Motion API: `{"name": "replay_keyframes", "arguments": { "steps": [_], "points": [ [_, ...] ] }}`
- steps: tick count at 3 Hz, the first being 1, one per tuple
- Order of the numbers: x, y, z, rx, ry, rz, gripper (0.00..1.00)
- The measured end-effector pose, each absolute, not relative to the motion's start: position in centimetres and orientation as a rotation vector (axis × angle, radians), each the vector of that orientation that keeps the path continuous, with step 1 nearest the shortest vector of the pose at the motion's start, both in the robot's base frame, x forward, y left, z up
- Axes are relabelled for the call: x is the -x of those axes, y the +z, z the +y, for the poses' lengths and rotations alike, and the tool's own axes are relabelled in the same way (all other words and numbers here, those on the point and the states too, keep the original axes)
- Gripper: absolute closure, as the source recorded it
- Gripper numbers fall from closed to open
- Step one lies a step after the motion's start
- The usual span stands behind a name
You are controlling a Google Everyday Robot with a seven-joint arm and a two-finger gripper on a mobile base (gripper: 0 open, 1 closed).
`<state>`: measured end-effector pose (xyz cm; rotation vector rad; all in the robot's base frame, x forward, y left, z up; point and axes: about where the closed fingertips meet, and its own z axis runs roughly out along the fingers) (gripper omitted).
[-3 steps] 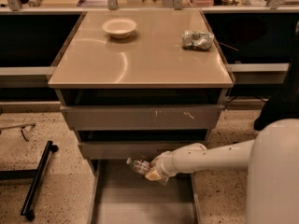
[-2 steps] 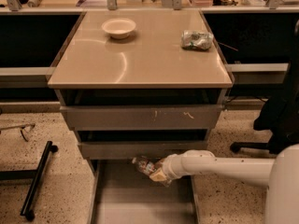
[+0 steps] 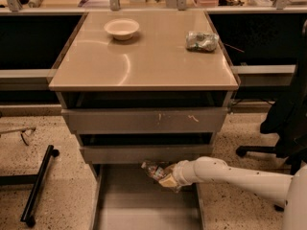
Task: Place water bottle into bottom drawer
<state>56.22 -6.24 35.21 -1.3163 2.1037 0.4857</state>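
Observation:
The water bottle (image 3: 152, 169) is a small clear crinkly bottle lying tilted in my gripper (image 3: 162, 175), its free end pointing up-left. My white arm reaches in from the lower right. The gripper is shut on the bottle and holds it over the back right part of the open bottom drawer (image 3: 129, 205), just under the front of the middle drawer (image 3: 144, 153). The bottom drawer is pulled out toward me and shows a plain grey floor. The bottle's cap is not distinct.
A beige tabletop (image 3: 144, 56) tops the cabinet, bearing a white bowl (image 3: 122, 28) and a crumpled foil bag (image 3: 202, 40). The upper drawer (image 3: 144, 120) is shut. A black bar (image 3: 38, 183) lies on the floor left; a dark chair (image 3: 283, 119) stands right.
The arm has moved slightly right and down, keeping the bottle over about the same spot of the bottom drawer. My white body has moved partly out of the lower right of view.

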Motion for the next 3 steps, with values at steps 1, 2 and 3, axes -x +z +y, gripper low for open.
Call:
{"name": "replay_keyframes", "arguments": {
  "steps": [1, 2, 3],
  "points": [
    [-56.4, 32.3, -6.2, 1.318, 0.488, 2.142, 1.0],
    [-56.2, 27.0, -6.4, 1.269, 0.505, 2.203, 1.0],
    [-55.1, 22.4, -6.4, 1.232, 0.536, 2.252, 1.0]
  ]
}}
